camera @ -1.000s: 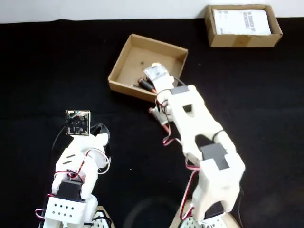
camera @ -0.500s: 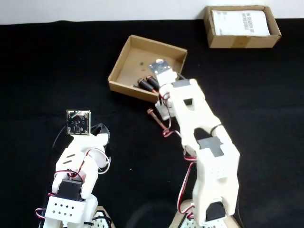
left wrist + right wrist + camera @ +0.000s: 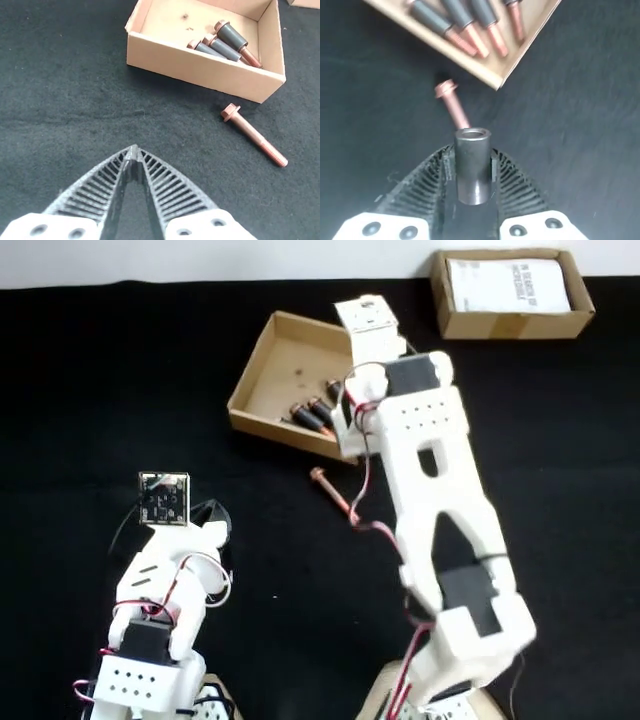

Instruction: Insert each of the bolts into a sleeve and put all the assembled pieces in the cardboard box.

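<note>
As the bolt point(image 3: 256, 137) lies flat, its head faces the box point(image 3: 200, 67).

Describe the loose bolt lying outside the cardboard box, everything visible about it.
The loose bolt is copper-coloured metal, with a flanged hex head, a bare, smooth shank and a tip that looks threaded. It lies flat on the black table cover, just outside the cardboard box, head end nearest the box wall but apart from it. Only the cover touches it.

Filmed downward from high over the desk point(image 3: 100, 360); filmed close past each wrist's jaws, sharing cardboard box point(image 3: 200, 70) and bolt point(image 3: 252, 134).
</note>
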Motion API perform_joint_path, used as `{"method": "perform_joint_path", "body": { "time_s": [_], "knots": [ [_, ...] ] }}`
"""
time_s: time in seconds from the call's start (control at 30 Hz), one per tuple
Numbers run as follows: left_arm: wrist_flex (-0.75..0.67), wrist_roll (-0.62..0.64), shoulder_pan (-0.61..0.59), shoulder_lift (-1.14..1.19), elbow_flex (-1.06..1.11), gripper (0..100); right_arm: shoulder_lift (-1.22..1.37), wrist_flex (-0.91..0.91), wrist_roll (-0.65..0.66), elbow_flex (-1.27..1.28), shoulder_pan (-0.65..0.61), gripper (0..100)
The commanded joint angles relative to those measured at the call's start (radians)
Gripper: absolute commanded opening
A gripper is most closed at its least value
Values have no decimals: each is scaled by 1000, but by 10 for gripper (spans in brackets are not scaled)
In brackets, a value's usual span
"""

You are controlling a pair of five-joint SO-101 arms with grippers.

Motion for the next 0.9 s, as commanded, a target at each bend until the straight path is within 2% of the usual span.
{"method": "perform_joint_path", "body": {
  "time_s": [0.0, 0.13, 0.3, 0.4, 0.53, 0.6, 0.67, 0.77, 0.87],
  "knots": [
    [54, 5, 42, 7, 22, 10, -176, 82, -48, 62, -8, 7],
    [133, 6, 137, 4, 22, 10, -395, 117, -55, 295, -7, 7],
    [180, 5, 139, -2, 22, 10, -779, 13, -52, 700, 7, 7],
    [189, 8, 139, -2, 22, 10, -970, -226, -54, 981, 116, 7],
    [233, 23, 110, -2, -30, 9, -1147, -719, -55, 1372, 298, 7],
    [295, 91, 91, 5, -116, 9, -1198, -981, -55, 1549, 378, 7],
    [336, 97, 96, 8, -214, 11, -1222, -1187, -55, 1692, 435, 7],
    [361, 100, 143, 39, -355, 43, -1225, -1343, -55, 1837, 450, 7],
    [354, 112, 165, 222, -481, 104, -1225, -1419, -55, 1920, 449, 7]
  ]
}}
